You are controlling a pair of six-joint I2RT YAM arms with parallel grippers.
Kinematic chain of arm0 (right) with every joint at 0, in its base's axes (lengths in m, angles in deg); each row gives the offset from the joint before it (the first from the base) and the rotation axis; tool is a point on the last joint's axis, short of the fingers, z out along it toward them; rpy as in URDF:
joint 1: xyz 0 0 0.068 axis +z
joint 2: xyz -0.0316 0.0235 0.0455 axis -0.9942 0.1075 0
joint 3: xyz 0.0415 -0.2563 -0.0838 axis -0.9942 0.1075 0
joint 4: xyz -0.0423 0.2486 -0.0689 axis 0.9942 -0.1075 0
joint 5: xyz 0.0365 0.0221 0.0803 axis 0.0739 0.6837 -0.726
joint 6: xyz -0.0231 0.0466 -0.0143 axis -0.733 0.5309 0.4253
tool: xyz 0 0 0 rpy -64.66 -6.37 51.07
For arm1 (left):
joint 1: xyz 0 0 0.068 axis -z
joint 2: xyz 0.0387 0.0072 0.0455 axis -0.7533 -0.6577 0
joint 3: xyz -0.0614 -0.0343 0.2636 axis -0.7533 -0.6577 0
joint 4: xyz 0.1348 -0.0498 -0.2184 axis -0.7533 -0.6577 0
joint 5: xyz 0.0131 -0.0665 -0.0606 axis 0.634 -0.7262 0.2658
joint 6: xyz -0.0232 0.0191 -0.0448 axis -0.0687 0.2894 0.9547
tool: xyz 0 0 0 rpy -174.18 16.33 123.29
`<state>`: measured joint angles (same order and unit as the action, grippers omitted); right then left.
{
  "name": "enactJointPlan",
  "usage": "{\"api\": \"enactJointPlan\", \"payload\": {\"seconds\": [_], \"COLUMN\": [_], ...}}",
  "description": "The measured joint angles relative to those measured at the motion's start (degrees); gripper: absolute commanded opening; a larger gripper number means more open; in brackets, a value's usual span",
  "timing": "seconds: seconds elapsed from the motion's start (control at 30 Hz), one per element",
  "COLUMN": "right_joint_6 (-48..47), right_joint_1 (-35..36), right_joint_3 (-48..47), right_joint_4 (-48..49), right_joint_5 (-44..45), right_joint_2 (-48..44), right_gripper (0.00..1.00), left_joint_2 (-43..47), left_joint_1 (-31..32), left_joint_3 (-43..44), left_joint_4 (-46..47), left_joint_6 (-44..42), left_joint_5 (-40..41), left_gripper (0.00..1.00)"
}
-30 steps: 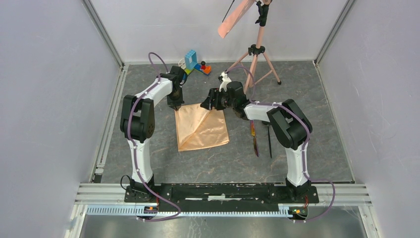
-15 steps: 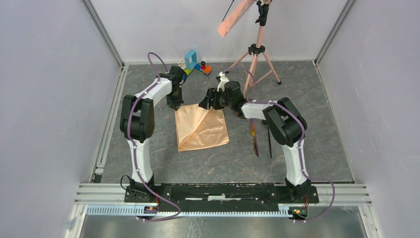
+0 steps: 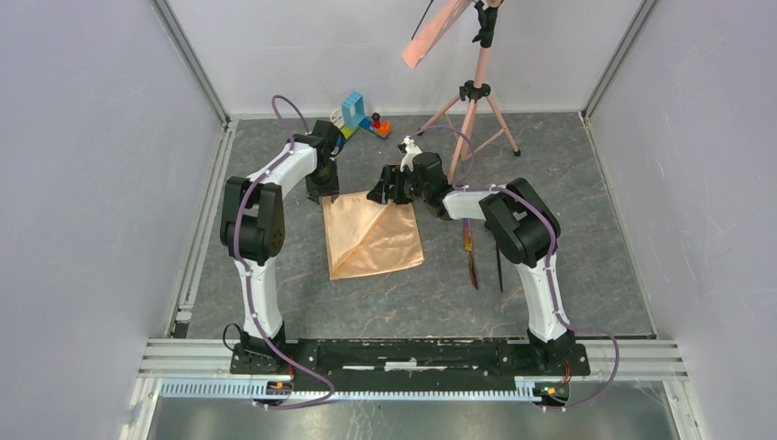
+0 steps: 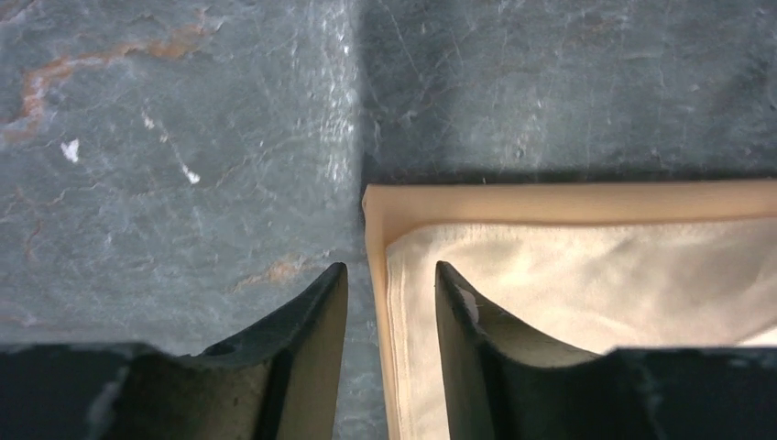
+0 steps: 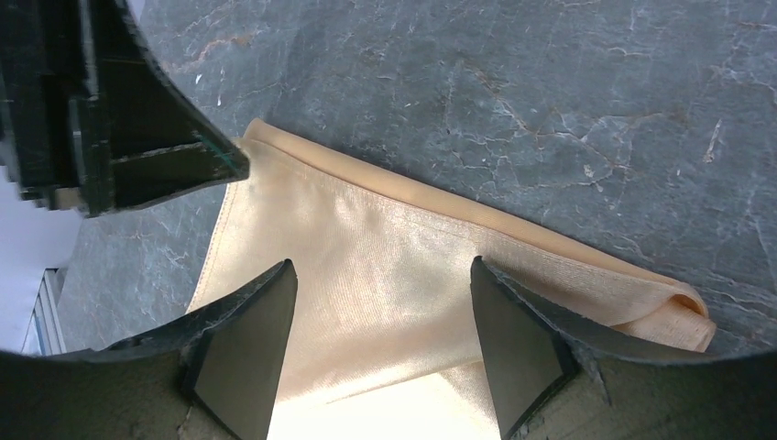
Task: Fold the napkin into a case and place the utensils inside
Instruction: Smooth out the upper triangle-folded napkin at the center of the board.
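Peach-tan cloth with a faint satin sheen: the napkin (image 3: pixel 374 236) lies flat on the dark, veined, stone-look tabletop (image 3: pixel 568 211), doubled over on itself, with a stitched hem along its far edge and a soft rolled fold at the far right corner. My left gripper (image 4: pixel 391 271) sits at the far left corner, jaws partly apart and straddling the side hem, clamped on nothing. My right gripper (image 5: pixel 385 268) hovers over the far edge with its jaws wide, also empty. The utensils (image 3: pixel 471 257) lie side by side on bare tabletop just right of the napkin, apart from it. I judge the step in hand to be the next fold toward the case. To do it well I want both fingertips low enough to catch every layer at the hem, not only the top one, because cloth this thin and slick will shear apart if pinched unevenly. Then I would lift a little, carry both corners together at one pace, and lay the edge down square — the smooth tabletop gives the napkin little to hold on.
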<state>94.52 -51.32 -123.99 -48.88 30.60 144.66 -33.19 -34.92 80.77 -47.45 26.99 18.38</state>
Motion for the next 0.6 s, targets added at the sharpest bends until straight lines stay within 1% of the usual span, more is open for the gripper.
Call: {"api": "enactJointPlan", "payload": {"seconds": [0.07,0.13,0.23,0.27,0.3,0.33,0.37,0.43,0.5,0.6], "right_joint_6": [0.02,0.04,0.04,0.04,0.07,0.09,0.11,0.11,0.13,0.11], "right_joint_1": [0.00,0.00,0.00,0.00,0.00,0.00,0.00,0.00,0.00,0.00], "right_joint_3": [0.00,0.00,0.00,0.00,0.00,0.00,0.00,0.00,0.00,0.00], "right_joint_4": [0.52,0.74,1.01,1.05,1.07,1.09,1.16,1.44,1.49,1.49], "right_joint_5": [-0.02,-0.04,-0.09,-0.17,-0.24,-0.28,-0.33,-0.48,-0.68,-0.74], "right_joint_2": [0.15,0.22,0.24,0.26,0.26,0.26,0.28,0.35,0.35,0.35], "right_gripper": [0.76,0.76,0.76,0.76,0.76,0.76,0.76,0.76,0.76,0.76], "left_joint_2": [1.62,5.84,17.99,22.75,26.21,31.23,33.16,34.40,32.68,29.09], "left_joint_1": [0.00,0.00,-0.02,-0.09,-0.11,-0.15,-0.17,-0.13,0.00,0.00], "left_joint_3": [-0.76,-3.65,-13.70,-17.97,-21.46,-27.74,-30.82,-36.52,-41.00,-44.78], "left_joint_4": [-0.04,0.46,4.94,7.48,9.90,15.69,18.40,25.07,30.23,33.20], "left_joint_6": [0.04,0.22,3.10,4.92,6.47,9.40,11.69,15.26,18.01,20.17], "left_joint_5": [-0.13,-1.03,-6.78,-10.27,-12.96,-18.49,-21.55,-26.99,-31.17,-34.82], "left_gripper": [0.50,0.47,0.32,0.24,0.19,0.16,0.14,0.14,0.13,0.12]}}
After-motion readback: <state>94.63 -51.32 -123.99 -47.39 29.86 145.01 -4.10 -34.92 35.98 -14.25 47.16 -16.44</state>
